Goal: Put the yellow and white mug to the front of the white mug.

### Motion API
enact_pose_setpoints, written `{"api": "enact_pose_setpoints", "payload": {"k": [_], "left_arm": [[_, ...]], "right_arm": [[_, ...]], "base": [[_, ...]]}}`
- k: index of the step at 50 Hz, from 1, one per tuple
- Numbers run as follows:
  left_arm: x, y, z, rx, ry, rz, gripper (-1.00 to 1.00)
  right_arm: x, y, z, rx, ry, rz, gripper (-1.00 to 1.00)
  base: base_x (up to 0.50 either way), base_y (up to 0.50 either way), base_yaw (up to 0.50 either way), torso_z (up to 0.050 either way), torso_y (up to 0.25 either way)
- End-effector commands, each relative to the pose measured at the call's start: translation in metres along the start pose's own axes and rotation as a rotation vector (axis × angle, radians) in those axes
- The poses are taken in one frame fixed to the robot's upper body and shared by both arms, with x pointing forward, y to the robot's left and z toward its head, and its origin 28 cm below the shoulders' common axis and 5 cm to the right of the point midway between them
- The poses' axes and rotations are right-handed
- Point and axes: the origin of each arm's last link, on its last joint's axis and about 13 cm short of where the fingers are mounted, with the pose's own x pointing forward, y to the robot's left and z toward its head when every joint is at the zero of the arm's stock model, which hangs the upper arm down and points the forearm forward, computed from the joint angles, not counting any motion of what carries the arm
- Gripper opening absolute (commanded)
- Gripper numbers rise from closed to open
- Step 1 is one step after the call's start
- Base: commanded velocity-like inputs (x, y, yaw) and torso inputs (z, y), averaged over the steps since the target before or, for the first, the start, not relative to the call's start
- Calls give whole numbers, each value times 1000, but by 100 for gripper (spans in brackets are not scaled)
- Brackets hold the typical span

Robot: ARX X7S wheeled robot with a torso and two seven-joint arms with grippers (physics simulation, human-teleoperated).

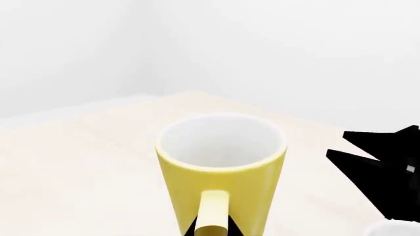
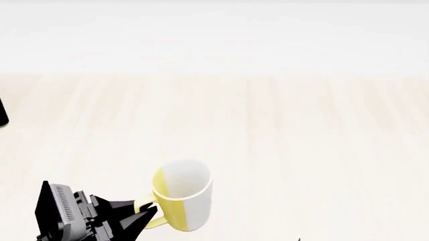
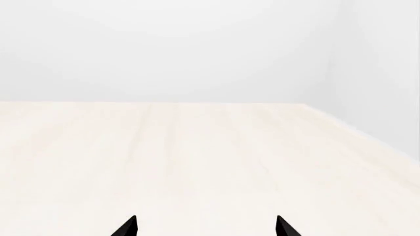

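The yellow and white mug (image 2: pixel 182 196) is near the front left of the pale wooden table (image 2: pixel 302 140). Its yellow handle (image 1: pixel 213 214) points toward my left gripper (image 2: pixel 144 213), which is shut on the handle, with a black finger on each side of it in the left wrist view. The mug's white inside (image 1: pixel 220 142) is empty. A white rounded rim (image 1: pixel 397 229), apparently the white mug, shows at the edge of the left wrist view, below a black gripper part (image 1: pixel 387 172). My right gripper (image 3: pixel 206 227) is open and empty over bare table.
A dark object (image 2: pixel 2 113) sits at the table's left edge. The table's far edge meets a plain white wall (image 2: pixel 214 35). A table corner (image 3: pixel 308 105) shows in the right wrist view.
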Motion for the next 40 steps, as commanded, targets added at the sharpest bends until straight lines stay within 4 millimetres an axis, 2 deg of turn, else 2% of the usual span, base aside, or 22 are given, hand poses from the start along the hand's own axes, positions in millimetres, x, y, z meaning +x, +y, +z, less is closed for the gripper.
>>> {"api": "enact_pose_setpoints", "payload": {"k": [1,26,40], "left_arm": [[3,-2,-1,12,5,-20,-100],[0,-3,-41,25,92,5,-100],[-1,-6,-55,19,121,-11,-100]], "right_arm": [[0,0,1,0,0,1,100],[1,2,0,-6,7,8,100],[1,1,0,-6,6,5,100]], "base": [[0,0,0,0,0],[0,0,0,0,0],[0,0,0,0,0]]}}
